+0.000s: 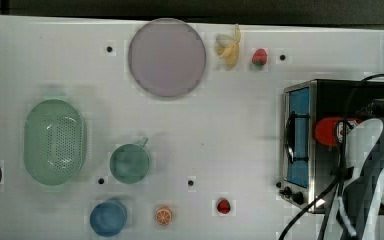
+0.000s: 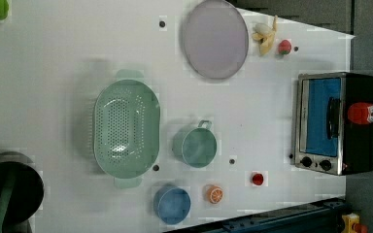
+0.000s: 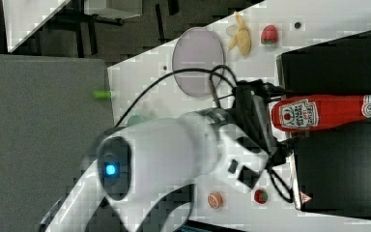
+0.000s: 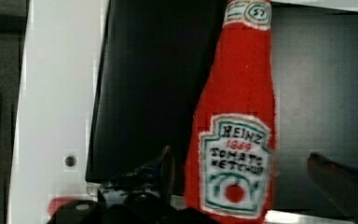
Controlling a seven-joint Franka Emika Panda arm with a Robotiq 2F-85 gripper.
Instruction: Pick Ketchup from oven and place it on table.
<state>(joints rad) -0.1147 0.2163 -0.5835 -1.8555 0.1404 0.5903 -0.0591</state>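
Top view, left to right: green colander (image 1: 55,142), teal cup (image 1: 130,163), lilac plate (image 1: 166,57), all sitting well apart on the counter (image 1: 240,120). Ketchup (image 4: 237,135) is lying on the oven (image 1: 300,145) top. Claw (image 4: 242,175) is standing wide apart, straddling the bottle, gripping nothing.

Red ketchup (image 3: 319,113) lies on the black-topped oven (image 2: 359,145), white table (image 1: 230,140) beneath.

From the top view, the white arm (image 1: 367,150) covers the ketchup (image 1: 330,131) cap end; in the wrist view, the bottle's base runs past the edge.
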